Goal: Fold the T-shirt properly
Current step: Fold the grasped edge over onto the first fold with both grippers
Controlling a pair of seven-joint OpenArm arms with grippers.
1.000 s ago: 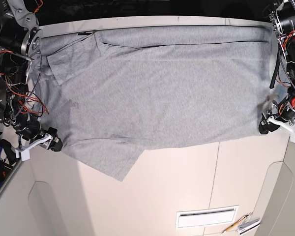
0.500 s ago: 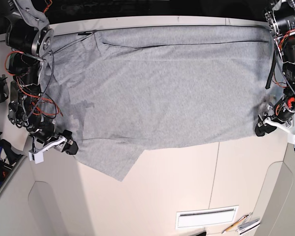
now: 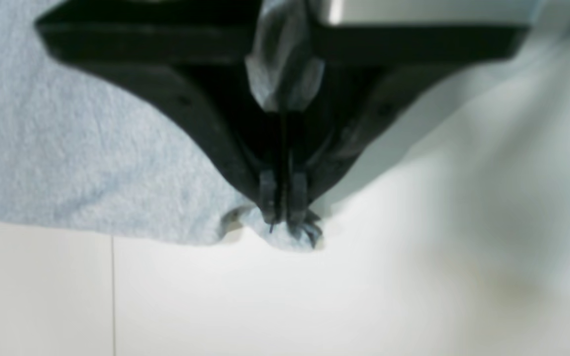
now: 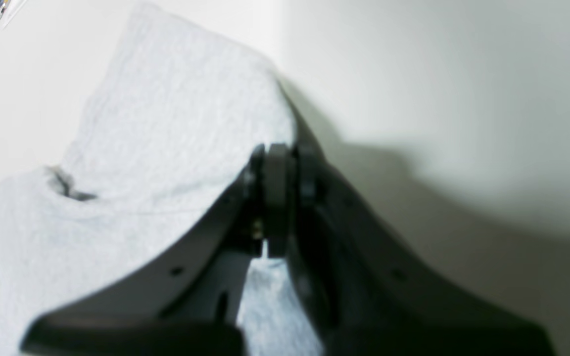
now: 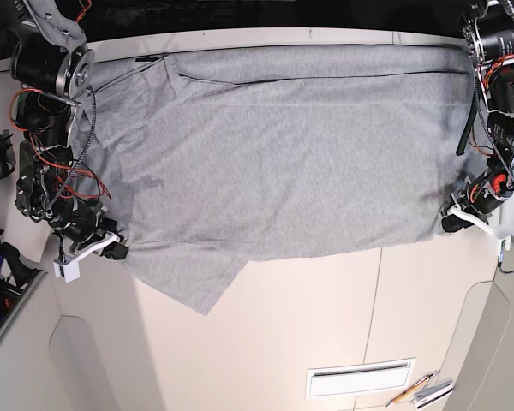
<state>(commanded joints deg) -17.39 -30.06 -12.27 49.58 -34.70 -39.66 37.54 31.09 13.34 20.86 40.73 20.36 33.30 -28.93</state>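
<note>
The light grey T-shirt [image 5: 283, 145] lies spread plain side up across the white table [image 5: 325, 325], one sleeve hanging toward the front left. My left gripper [image 5: 452, 224] is shut on the shirt's right corner; the left wrist view shows its fingertips [image 3: 267, 198] pinching bunched grey fabric [image 3: 92, 163]. My right gripper [image 5: 120, 250] is shut on the shirt's left edge; the right wrist view shows its fingers [image 4: 277, 198] closed on a fold of cloth [image 4: 166, 133] just above the table.
A white vent plate [image 5: 360, 378] and a pencil [image 5: 409, 390] with small items lie near the table's front right. Table seams run down the front panel. Both arms' cables and motors stand at the table's left and right edges.
My right gripper has moved inward to the right with the shirt's left edge, rippling the cloth there. My left gripper has shifted slightly leftward, still holding the corner.
</note>
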